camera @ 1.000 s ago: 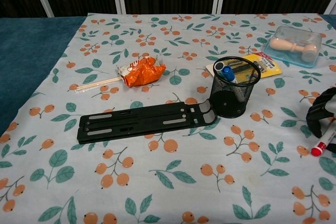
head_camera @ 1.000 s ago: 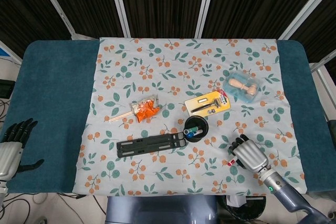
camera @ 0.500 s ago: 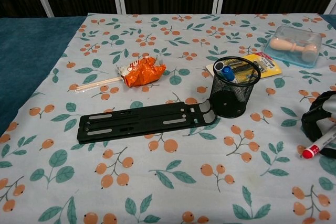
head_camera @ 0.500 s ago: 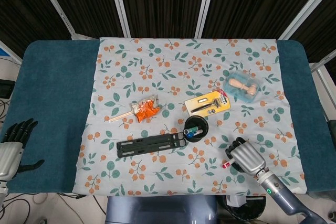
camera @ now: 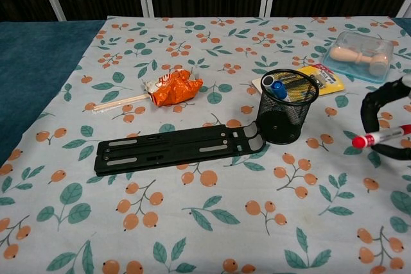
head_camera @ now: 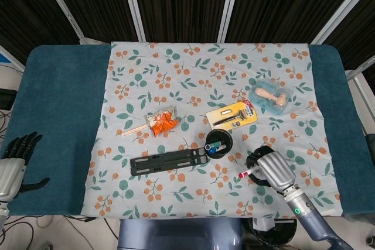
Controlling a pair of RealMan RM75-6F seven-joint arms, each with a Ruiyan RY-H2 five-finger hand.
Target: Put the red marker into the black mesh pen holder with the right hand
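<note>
My right hand [head_camera: 270, 168] [camera: 386, 121] grips the red marker [camera: 380, 137] [head_camera: 245, 173] above the cloth, its red cap pointing left toward the pen holder. The black mesh pen holder [head_camera: 218, 144] [camera: 283, 108] stands upright near the table's middle with a blue and a green pen inside. The marker's tip hangs a short way right of the holder, lower than its rim in the chest view. My left hand [head_camera: 14, 162] rests open at the table's far left edge, holding nothing.
A long black flat bracket [camera: 178, 147] lies left of the holder, touching its base. An orange snack packet [camera: 172, 87], a yellow razor pack [head_camera: 232, 113] and a clear box with a wooden item [head_camera: 270, 96] lie on the floral cloth [head_camera: 176, 74].
My right hand has lifted the red marker off the cloth and carried it up and left toward the pen holder. The left hand has stayed still.
</note>
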